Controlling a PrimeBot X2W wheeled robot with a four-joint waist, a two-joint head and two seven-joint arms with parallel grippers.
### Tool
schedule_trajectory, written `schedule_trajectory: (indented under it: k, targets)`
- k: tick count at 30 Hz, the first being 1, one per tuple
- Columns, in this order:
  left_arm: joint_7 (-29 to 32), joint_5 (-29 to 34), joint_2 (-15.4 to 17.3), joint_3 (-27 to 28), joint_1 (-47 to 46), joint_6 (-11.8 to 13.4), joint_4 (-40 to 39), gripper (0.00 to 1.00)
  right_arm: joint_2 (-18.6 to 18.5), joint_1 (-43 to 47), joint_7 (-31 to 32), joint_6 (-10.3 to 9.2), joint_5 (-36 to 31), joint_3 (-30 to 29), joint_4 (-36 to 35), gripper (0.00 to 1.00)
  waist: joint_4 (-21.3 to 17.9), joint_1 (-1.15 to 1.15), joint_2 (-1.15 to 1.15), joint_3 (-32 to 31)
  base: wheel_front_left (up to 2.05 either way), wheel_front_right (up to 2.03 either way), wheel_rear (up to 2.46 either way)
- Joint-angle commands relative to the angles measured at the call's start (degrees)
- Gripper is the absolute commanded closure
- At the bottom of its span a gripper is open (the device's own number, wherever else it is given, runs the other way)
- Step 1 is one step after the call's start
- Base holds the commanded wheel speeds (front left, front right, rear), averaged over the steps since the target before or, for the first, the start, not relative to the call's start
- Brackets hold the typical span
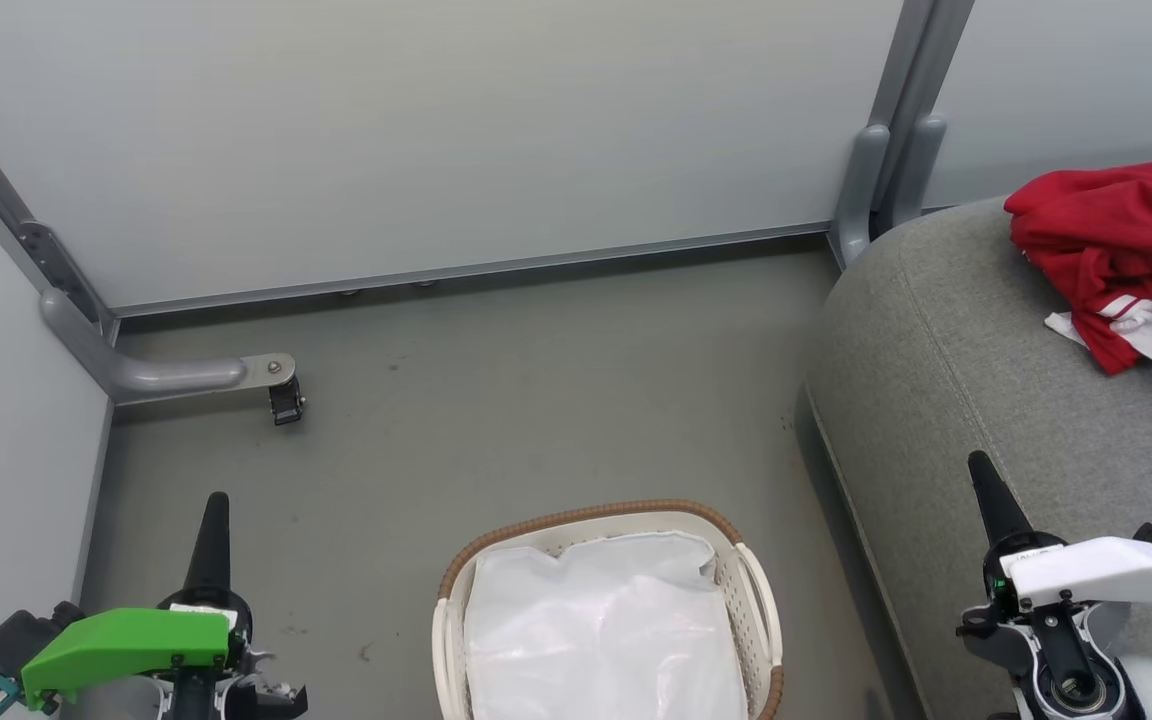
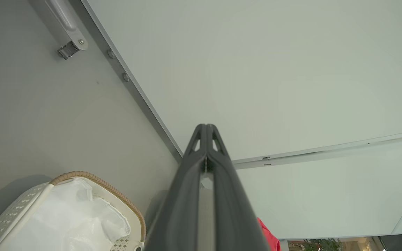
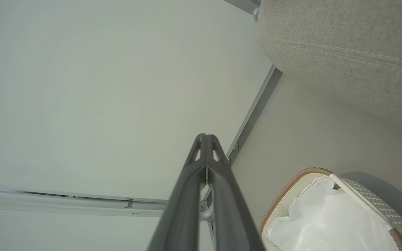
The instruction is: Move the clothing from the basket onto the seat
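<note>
On the large grey fabric sofa seat (image 1: 936, 340) lay the crumpled red jersey clothing (image 1: 1106, 235), well apart from the small white slotted basket (image 1: 586, 512) with its white liner (image 1: 601, 625), so, the job seemingly finished, the left fingers (image 1: 211, 545) and right fingers (image 1: 994, 505) hung closed and empty.

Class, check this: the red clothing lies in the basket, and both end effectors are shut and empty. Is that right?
Not quite. In the head view the red clothing lies on the grey seat; the basket holds its white liner. The left end effector and right end effector are indeed shut and empty.
</note>
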Motion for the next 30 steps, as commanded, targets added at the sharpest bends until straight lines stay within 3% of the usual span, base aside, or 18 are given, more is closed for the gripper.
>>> schedule_trajectory:
  k: [1, 30]
  targets:
    - [0.3, -1.4, 0.5, 0.3, -1.5, -0.1, -0.5, 1.00, -0.4, 0.2, 0.5, -0.02, 1.3, -0.3, -0.6, 1.00, 0.0, 0.00, 0.11, 0.0, 0.00, 0.00, 0.00]
    - [4.0, -12.9, 0.3, 1.9, -2.0, -0.2, -1.1, 1.00, -0.5, 0.9, 3.9, -0.02, 14.1, -1.4, -1.2, 1.00, -0.7, 0.00, 0.15, -0.8, 0.00, 0.00, 0.00]
